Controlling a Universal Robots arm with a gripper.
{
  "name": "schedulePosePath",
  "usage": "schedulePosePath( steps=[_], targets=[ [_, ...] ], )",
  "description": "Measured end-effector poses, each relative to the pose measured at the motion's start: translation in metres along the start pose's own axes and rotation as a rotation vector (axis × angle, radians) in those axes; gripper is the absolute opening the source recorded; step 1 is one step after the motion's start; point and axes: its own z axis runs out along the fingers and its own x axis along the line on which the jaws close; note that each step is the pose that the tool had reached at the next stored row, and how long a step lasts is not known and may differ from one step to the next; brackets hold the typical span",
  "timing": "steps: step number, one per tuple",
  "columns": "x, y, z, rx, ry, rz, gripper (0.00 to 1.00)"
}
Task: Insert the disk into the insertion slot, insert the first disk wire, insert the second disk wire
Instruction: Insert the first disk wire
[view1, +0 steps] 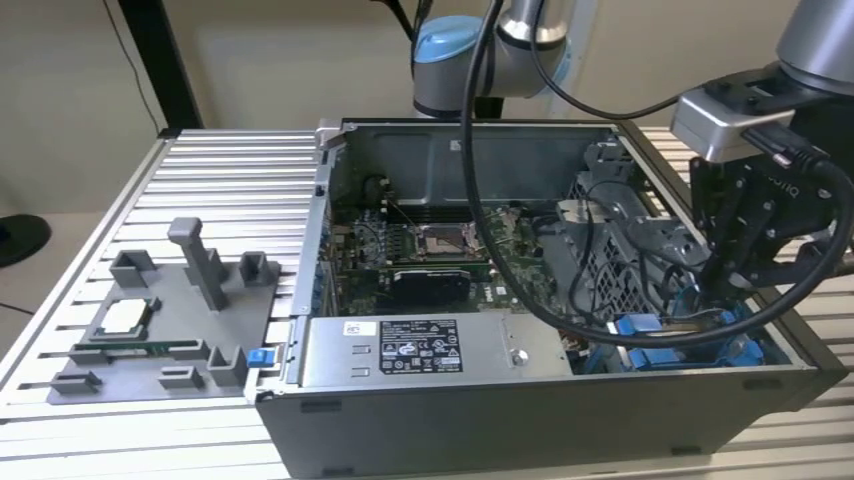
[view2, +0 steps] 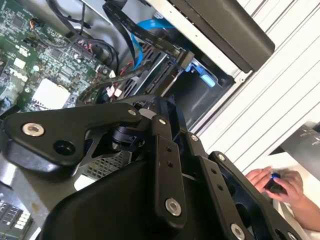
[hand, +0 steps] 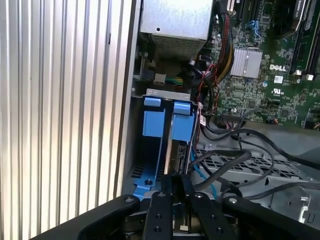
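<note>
Exterior view: the black gripper (view1: 727, 285) hangs over the insertion slot (view1: 687, 338) at the near corner of the open computer case (view1: 534, 420), on the exterior view's right; a grey peg tray (view1: 160, 330) lies well apart on the exterior view's left; in the first wrist view its fingers (hand: 161, 215) are closed above the edge-on disk (hand: 175, 150), upright between the slot's blue rails, beside loose black cables (hand: 235, 160).

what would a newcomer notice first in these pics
The open computer case sits in the middle of the exterior view. At its end on the exterior view's right, the black gripper hangs over the bright blue slot. In the second wrist view, a person's hand lies outside the case.
</note>
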Motion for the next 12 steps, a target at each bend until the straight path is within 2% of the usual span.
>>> schedulePosePath(
  steps=[4,6,8,12],
  targets=[
    [0.0009,-0.0013,0.0010,0.0045,-0.0524,0.004,0.00],
    [0.0020,-0.0017,0.0020,0.0051,-0.0689,0.006,0.00],
    [0.0034,-0.0020,0.0028,-0.0041,-0.0737,0.006,0.00],
    [0.0061,-0.0043,0.0046,-0.0333,-0.0806,0.007,0.00]
  ],
)
